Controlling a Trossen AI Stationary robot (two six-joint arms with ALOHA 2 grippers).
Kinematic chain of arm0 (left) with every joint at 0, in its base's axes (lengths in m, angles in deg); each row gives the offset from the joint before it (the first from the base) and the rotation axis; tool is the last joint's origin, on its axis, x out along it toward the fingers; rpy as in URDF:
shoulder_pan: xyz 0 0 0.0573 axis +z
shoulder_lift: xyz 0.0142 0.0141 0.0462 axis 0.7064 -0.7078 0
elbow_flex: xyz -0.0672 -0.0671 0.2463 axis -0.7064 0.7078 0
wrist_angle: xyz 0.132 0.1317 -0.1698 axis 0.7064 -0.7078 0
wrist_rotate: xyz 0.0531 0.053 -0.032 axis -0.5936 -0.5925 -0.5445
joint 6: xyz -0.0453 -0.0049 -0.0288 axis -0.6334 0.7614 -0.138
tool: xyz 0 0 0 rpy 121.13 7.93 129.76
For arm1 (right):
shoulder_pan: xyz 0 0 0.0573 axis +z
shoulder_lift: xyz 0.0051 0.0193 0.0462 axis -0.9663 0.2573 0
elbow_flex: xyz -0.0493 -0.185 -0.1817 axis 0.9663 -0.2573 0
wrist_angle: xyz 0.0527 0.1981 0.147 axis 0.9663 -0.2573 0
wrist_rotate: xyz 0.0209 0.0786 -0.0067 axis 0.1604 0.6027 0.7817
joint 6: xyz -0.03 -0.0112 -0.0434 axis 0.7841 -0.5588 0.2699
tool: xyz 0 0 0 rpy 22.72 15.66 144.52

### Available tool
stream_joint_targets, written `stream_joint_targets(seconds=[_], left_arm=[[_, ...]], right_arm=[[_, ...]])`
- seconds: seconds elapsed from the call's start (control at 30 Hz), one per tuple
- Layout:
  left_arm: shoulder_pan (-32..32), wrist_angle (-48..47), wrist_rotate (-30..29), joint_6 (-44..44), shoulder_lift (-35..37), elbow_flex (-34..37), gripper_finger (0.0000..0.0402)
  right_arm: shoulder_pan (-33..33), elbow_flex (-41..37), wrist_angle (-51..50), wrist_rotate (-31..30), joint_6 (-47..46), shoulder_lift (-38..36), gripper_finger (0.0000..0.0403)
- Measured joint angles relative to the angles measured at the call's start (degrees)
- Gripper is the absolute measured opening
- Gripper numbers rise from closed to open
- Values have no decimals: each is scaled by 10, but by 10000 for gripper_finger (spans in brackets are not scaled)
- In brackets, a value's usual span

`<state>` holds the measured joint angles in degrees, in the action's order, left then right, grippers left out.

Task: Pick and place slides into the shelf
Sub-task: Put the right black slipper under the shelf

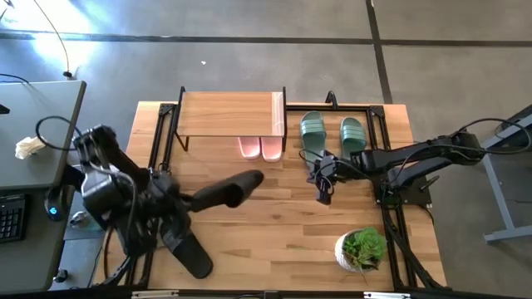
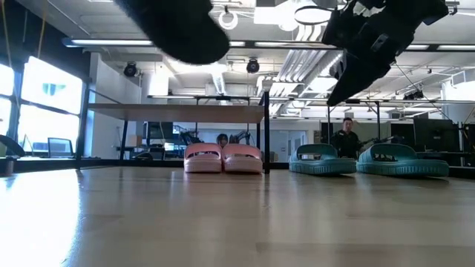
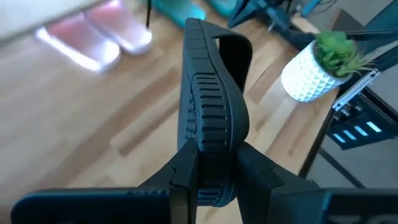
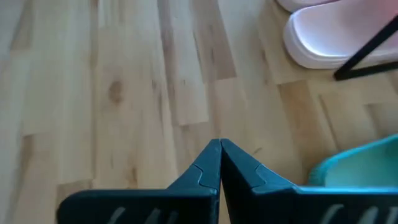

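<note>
Desk (image 1: pixel 274 241): light wooden top, seen from above; clock directions taken from its centre.

Shelf (image 1: pixel 229 112): plank top on a thin black frame, at 11 o'clock along the far edge.

Pink slides (image 1: pixel 260 148): pair side by side under the shelf's right end, heels poking out from beneath the plank; flat on the desk in the low view (image 2: pixel 223 158).

Green slides (image 1: pixel 332 133): pair at 1 o'clock, just right of the shelf, flat on the desk, slightly apart.

Black slide, first (image 1: pixel 226 191): held off the desk near centre, at 9 o'clock, by the left gripper (image 3: pixel 214 180); jaws clamped on its edge.

Black slide, second (image 1: pixel 189 253): lying at 8 o'clock beneath the left arm.

Right gripper (image 1: pixel 322 193): at 2 o'clock, raised above the desk just before the green slides; jaws pressed together, empty (image 4: pixel 220 163).

Potted plant (image 1: pixel 363 247): white pot, at 4 o'clock.
</note>
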<state>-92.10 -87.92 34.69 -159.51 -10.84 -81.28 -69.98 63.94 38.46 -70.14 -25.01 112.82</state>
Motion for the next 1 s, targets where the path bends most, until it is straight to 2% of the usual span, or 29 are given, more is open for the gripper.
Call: stream_joint_targets(seconds=[0.13,0.23,0.33,0.47,0.57,0.67,0.83,1.0], left_arm=[[-1,118,41,11,79,90,59],[-1,238,42,63,138,167,60],[0,323,29,114,185,230,58],[-1,352,-7,127,228,280,57],[-1,352,-30,132,248,299,61],[0,352,-39,147,258,307,60],[-1,355,-57,167,271,308,56],[-1,365,-61,184,271,308,58]], right_arm=[[17,0,9,4,0,0,0],[29,0,38,12,0,0,0],[33,0,105,58,0,0,0],[24,-1,200,129,1,0,2],[12,-1,250,138,1,0,14],[-5,-1,264,138,-6,0,44],[-41,-1,303,106,-42,2,121],[-78,-1,411,168,-98,8,200]])
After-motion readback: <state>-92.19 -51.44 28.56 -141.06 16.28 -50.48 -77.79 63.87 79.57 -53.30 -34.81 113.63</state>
